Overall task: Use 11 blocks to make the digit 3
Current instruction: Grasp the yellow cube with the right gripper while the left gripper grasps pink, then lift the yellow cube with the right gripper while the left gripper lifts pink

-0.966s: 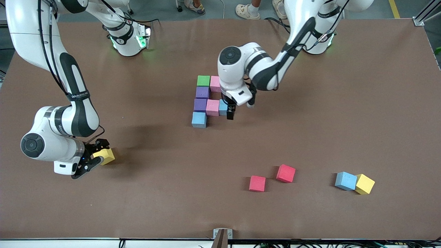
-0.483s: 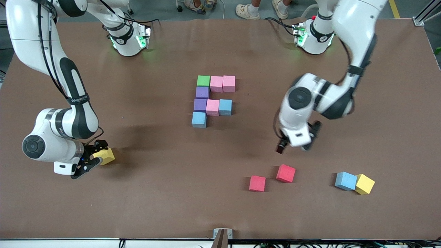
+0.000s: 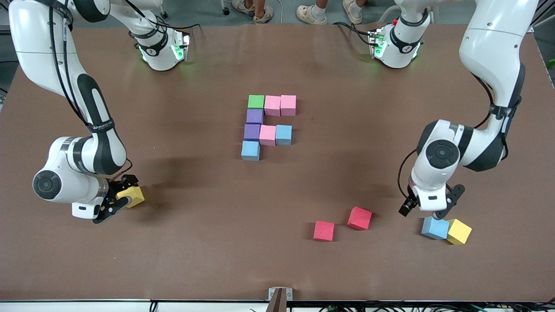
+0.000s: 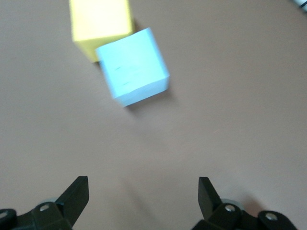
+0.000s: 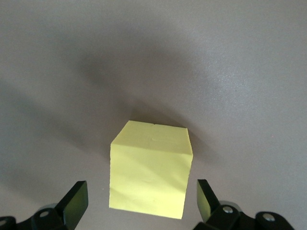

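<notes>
Several blocks form a partial figure mid-table: green [image 3: 256, 101], two pink [image 3: 280, 105], two purple [image 3: 253, 124], pink [image 3: 267, 134], light blue [image 3: 283, 134] and light blue [image 3: 250, 150]. Two red blocks [image 3: 359, 218] [image 3: 324, 230] lie nearer the camera. A light blue block [image 3: 435, 227] [image 4: 133, 66] touches a yellow one [image 3: 459, 231] [image 4: 100, 21] toward the left arm's end. My left gripper [image 3: 421, 213] [image 4: 144, 196] is open, low over bare table beside that blue block. My right gripper [image 3: 118, 198] [image 5: 140, 199] is open, its fingers either side of another yellow block [image 3: 132, 196] [image 5: 151, 167].
The brown table [image 3: 208, 242] carries nothing else. Both robot bases [image 3: 160, 47] [image 3: 396, 45] stand along the table edge farthest from the camera. A small bracket [image 3: 280, 294] sits at the nearest edge.
The left arm has swung away from the figure to the light blue and yellow pair, leaving a light blue block in the middle bar. The right arm has barely moved.
</notes>
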{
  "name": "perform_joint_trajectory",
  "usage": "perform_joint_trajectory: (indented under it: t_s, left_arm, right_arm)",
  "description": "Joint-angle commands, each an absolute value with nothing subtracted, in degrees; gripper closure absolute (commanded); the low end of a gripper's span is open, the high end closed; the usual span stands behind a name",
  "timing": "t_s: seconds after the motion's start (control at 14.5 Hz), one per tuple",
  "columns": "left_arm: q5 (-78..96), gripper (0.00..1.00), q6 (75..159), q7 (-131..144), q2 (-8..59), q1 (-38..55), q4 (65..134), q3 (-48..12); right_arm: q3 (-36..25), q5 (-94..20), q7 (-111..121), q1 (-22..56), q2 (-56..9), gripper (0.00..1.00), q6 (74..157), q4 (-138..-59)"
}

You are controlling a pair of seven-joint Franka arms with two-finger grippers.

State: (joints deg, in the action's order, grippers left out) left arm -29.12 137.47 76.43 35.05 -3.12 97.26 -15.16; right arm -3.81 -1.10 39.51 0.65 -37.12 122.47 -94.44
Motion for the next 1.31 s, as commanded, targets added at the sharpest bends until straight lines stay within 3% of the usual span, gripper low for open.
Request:
perform_joint_trajectory:
  t_s: [0.0, 0.21, 0.41, 0.48, 0.55, 0.62, 0.9, 1.1, 1.24]
  left_arm:
    - [-22.5, 0.0, 136.8, 82.0, 41.0, -1.5, 88.0, -17.3]
    - [-15.4, 0.0, 136.6, 93.0, 45.3, 4.3, 81.3, -16.9]
    - [-14.0, 0.0, 136.2, 100.3, 47.5, 6.5, 80.0, -16.7]
    - [-14.0, 0.0, 136.2, 100.8, 48.1, 7.2, 79.7, -16.5]
    - [-14.1, 0.0, 136.2, 100.9, 49.0, 7.6, 79.1, -15.7]
    - [-14.1, 0.0, 136.2, 101.0, 49.7, 8.6, 79.0, -14.8]
    - [-14.2, 0.0, 136.1, 100.4, 50.5, 10.7, 78.3, -11.4]
    - [-14.5, 0.0, 136.0, 99.8, 51.0, 10.8, 78.2, -11.3]
    - [-14.8, 0.12, 136.0, 99.3, 51.0, 11.0, 78.3, -11.2]
  right_arm:
    - [-2.9, -0.4, 40.0, -0.2, -37.5, 0.0, 124.0, -95.1]
    - [-2.9, -0.3, 40.1, -0.4, -38.7, 0.0, 126.8, -95.1]
    - [-2.9, -0.4, 40.0, -0.4, -38.8, 0.0, 126.7, -95.4]
    - [-2.9, -0.4, 40.0, -0.4, -38.8, 0.05, 126.9, -95.9]
    - [-2.9, -0.4, 40.0, -0.3, -38.8, 0.21, 126.8, -96.0]
    - [-2.9, -0.4, 40.0, 0.0, -38.8, 0.49, 126.7, -96.0]
    - [-2.9, -1.2, 39.2, -0.2, -38.9, 0.68, 126.6, -96.0]
    - [-2.7, -1.8, 37.9, 0.6, -38.6, 0.71, 126.2, -93.7]
    - [-2.6, -4.2, 30.7, 3.5, -38.2, 0.71, 125.6, -91.9]
